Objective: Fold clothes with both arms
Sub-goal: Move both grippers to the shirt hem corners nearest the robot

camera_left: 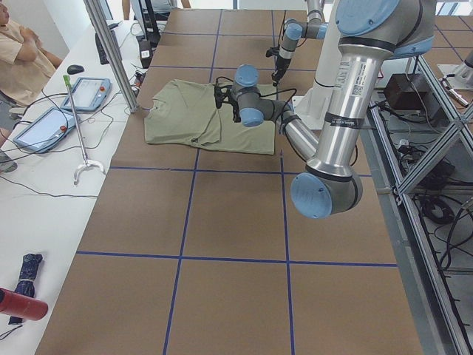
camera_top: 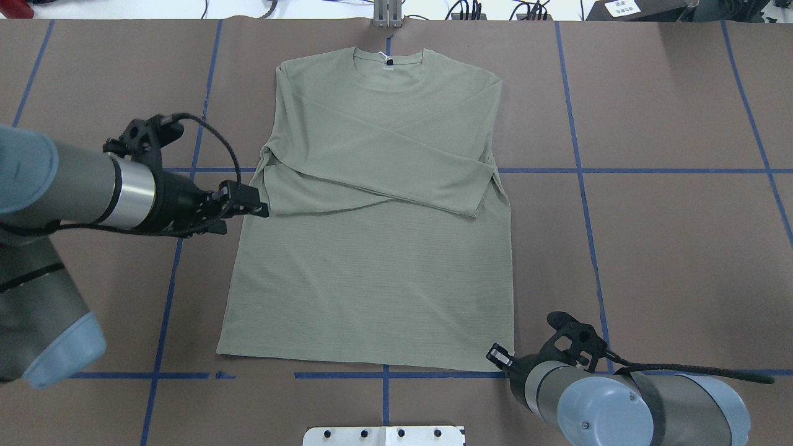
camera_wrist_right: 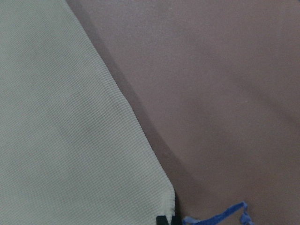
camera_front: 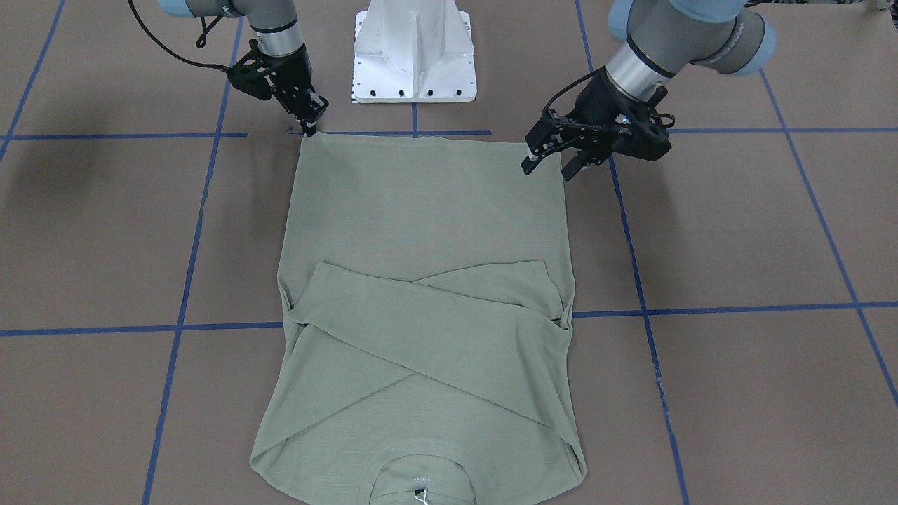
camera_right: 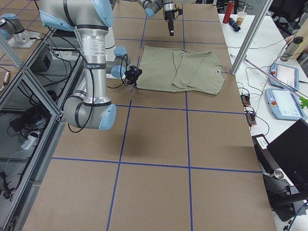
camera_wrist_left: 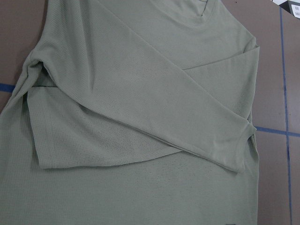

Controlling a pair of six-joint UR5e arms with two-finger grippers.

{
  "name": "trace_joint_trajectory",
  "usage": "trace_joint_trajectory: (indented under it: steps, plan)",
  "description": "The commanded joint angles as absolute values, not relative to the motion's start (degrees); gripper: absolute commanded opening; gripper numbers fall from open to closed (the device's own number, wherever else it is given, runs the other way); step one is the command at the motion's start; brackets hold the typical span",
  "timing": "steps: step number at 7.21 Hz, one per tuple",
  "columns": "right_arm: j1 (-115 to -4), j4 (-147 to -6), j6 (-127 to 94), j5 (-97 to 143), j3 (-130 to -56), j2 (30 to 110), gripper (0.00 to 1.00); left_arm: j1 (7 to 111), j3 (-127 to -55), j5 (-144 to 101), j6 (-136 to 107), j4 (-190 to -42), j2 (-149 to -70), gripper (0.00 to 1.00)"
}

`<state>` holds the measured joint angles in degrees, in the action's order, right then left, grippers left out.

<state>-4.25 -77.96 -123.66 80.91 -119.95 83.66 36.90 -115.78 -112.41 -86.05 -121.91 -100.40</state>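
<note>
The clothes are one sage-green long-sleeved shirt [camera_front: 428,231] lying flat on the brown table, with both sleeves crossed over the chest and the collar [camera_top: 389,62] at the far side from the robot. My right gripper [camera_front: 311,126] is down at the hem's right corner [camera_top: 512,365]. The right wrist view shows its fingertips [camera_wrist_right: 161,220] close together at that corner of the shirt [camera_wrist_right: 70,117]. My left gripper [camera_front: 552,165] hangs open above the shirt's left edge [camera_top: 248,248], holding nothing. From that height the left wrist view takes in the crossed sleeves [camera_wrist_left: 140,93].
The white pedestal [camera_front: 414,56] stands just behind the hem. Blue tape lines [camera_top: 619,170] grid the table. Beyond the collar runs a side bench with tablets [camera_left: 44,126], cables and a metal post [camera_left: 111,52], where a person [camera_left: 18,52] sits.
</note>
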Motion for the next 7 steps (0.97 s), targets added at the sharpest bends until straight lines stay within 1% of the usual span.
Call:
trace_joint_trajectory:
  steps: [1, 3, 6, 7]
  plan:
    - [-4.22, -77.96, -123.58, 82.43, -120.06, 83.58, 0.0, 29.64, -121.9, -105.56, -89.88, -119.97, -90.38, 0.87]
    - [-4.22, -77.96, -123.49, 83.06, -119.88, 83.5, 0.0, 20.26, -121.2, -99.37, -94.9, -115.07, -90.0, 0.83]
    - [-4.13, -77.96, -123.49, 83.23, -119.88, 83.58, 0.0, 18.11, -118.14, -96.43, -94.92, -114.96, -90.43, 0.83]
    - [-4.04, -77.96, -123.49, 83.23, -119.88, 83.41, 0.0, 17.58, -117.43, -96.42, -94.92, -114.96, -91.14, 0.81]
